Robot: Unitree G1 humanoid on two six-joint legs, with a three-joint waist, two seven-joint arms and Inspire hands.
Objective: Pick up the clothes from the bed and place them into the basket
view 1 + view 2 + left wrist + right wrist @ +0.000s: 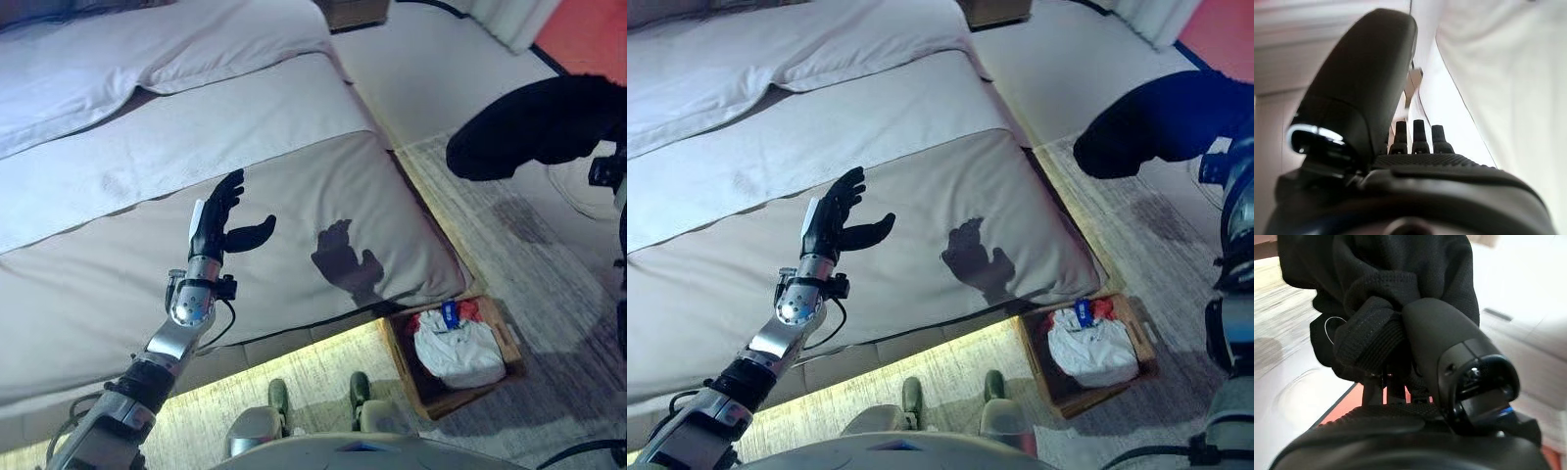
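Observation:
My right hand (1449, 352) is shut on a black garment (534, 122), with the thumb and fingers curled into the bunched cloth (1400, 279). The garment hangs in the air at the right, over the floor beyond the bed's corner and farther out than the basket. The wooden basket (505, 338) stands on the floor by the bed's near corner, with white (456, 352) and red clothes inside. My left hand (220, 220) is open and empty, raised over the bed (196, 147) with its fingers straight (1420, 134).
The bed has a beige cover and a white duvet (118, 69) folded at its far side. A pale rug (509, 245) lies on the floor alongside the bed and under the basket. A wooden piece of furniture (353, 12) stands at the far edge.

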